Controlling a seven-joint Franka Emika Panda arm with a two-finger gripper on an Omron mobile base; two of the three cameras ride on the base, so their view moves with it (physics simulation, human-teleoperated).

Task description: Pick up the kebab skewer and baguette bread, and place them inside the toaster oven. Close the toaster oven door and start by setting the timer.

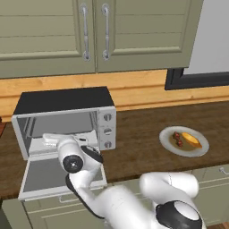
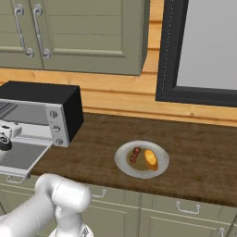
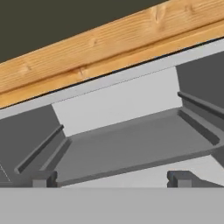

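Dark wooden counter [image 1: 138,134] is seen running below olive-green cupboards [image 1: 94,31] and a pale wood backsplash. At its left end the toaster oven [image 1: 67,120] is stood, black on top, with three round knobs [image 1: 107,130] in a column at its right. The toaster oven door [image 1: 44,176] is folded down flat toward the near edge, so that the grey cavity is exposed. The gripper [image 3: 111,178] is held at the mouth of that cavity, above the lowered door; its two dark fingertips [image 3: 181,178] are spread wide apart and nothing is gripped between them. Inside, a grey tray [image 3: 131,144] and side rails are shown in the hand view. Well to the right of the oven, a round grey plate [image 2: 124,163] is set on the counter. On it the kebab skewer [image 2: 135,155] is laid just left of the baguette bread [image 2: 151,159].
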